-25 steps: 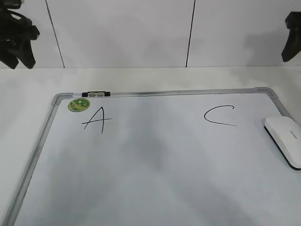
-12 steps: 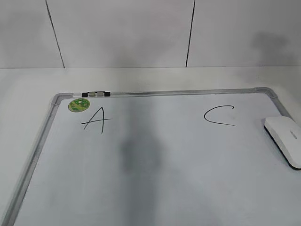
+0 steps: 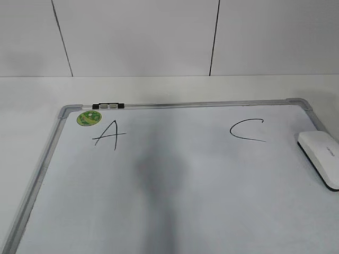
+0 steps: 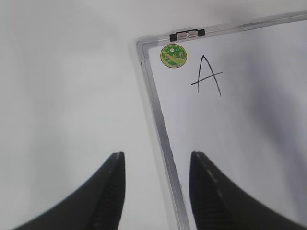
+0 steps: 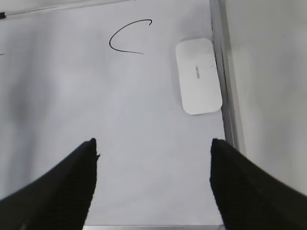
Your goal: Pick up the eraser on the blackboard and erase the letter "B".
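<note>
Eraser: the eraser (image 3: 321, 156) lies flat on the blackboard (image 3: 175, 211) at about 3 o'clock in the exterior view, its long side just beside the grey frame, at 4 o'clock from the "C" (image 3: 247, 130).
Letter B: no "B" shows on the board; only the "A" (image 3: 108, 135) and the "C" are visible, with bare board between them (so the wiping looks done).
Left pincer: the left pincer (image 4: 156, 165) is released and empty, hanging above the board's left frame edge and the desk (image 4: 67, 96).
Right pincer: the right pincer (image 5: 153, 148) stands wide and empty, above the board at 7 o'clock from the eraser.
Handling: probably light, stiff plastic, smooth and a bit slippery.
Hold: best taken across the two long sides near the middle.
</note>
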Controlling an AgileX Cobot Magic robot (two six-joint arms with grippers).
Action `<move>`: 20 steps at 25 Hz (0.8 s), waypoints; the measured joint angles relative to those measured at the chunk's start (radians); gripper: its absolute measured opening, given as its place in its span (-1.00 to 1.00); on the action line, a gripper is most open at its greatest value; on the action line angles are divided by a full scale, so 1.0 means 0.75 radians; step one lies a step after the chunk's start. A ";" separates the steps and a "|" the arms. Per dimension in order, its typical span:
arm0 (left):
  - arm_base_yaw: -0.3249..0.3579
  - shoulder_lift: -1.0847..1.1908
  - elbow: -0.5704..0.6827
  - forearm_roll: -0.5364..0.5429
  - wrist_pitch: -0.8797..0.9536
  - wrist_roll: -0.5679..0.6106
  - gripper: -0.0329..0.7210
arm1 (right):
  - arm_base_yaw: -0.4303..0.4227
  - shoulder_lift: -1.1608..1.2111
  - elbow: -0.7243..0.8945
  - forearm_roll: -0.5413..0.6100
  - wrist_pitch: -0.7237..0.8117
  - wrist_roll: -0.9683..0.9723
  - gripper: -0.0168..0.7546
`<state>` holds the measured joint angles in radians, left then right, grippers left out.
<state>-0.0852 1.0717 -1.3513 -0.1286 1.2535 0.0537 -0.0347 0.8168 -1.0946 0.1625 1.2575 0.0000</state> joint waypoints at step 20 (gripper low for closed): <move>0.000 -1.011 0.671 0.108 0.017 0.001 -0.07 | 0.000 -0.848 0.468 -0.102 0.015 -0.201 0.56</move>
<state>-0.0852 0.3135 -0.8483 -0.0477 1.2660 0.0544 -0.0347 0.1806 -0.7437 0.0857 1.2688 -0.1509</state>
